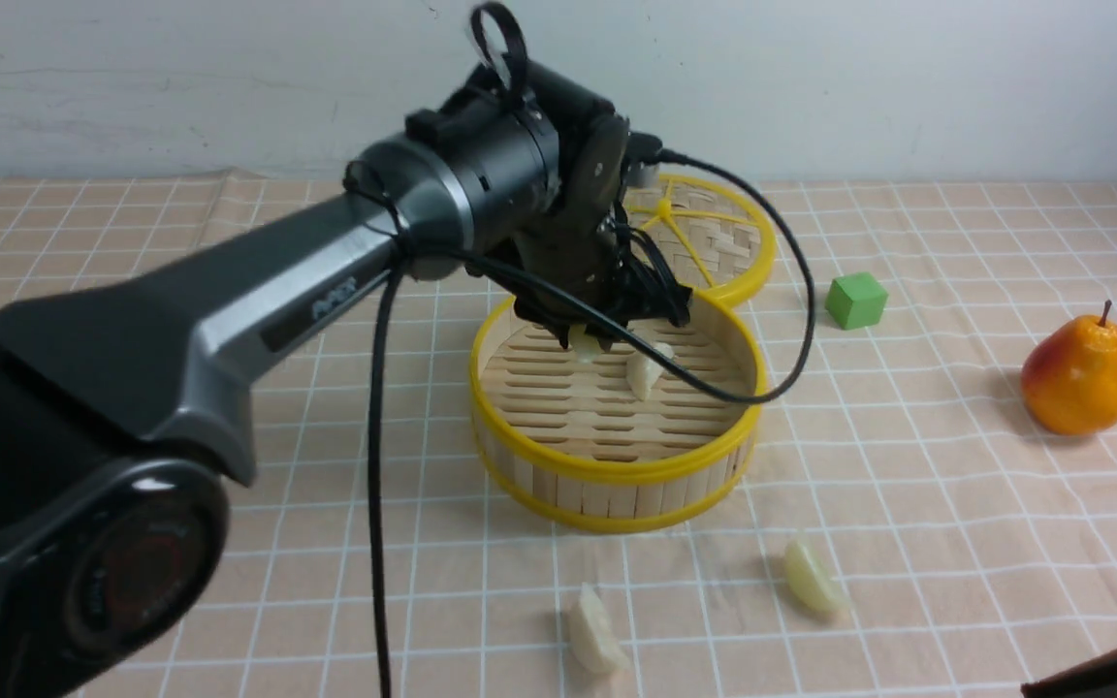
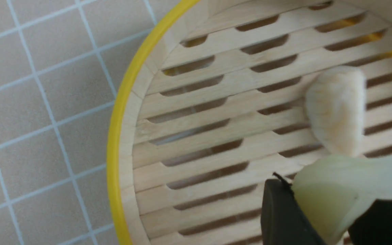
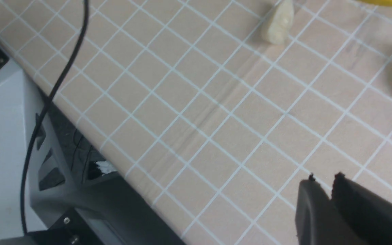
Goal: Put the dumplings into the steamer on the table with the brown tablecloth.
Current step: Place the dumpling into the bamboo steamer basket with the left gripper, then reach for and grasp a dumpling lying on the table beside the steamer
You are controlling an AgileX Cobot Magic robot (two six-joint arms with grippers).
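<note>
Gripping a pale-green dumpling (image 2: 347, 182), the left pincer (image 2: 328, 209) hangs over the steamer (image 2: 116, 136); right pincer (image 3: 325, 183) part open, empty

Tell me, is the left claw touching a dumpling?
Touching: the left wrist view shows the left claw pinching the pale-green dumpling between its fingers.

Left arm (image 1: 229, 291) dark grey tapered shell, faint logo (image 1: 335, 297), silver band (image 1: 444, 208), cylindrical black wrist housing (image 1: 495, 165), glossy black round joint (image 1: 122, 572), thin black cables (image 1: 376, 465), strap loop (image 1: 500, 39); left hand (image 1: 586, 339) and right hand (image 3: 326, 182) fingers (image 3: 313, 211) matt black, notched tips
</note>
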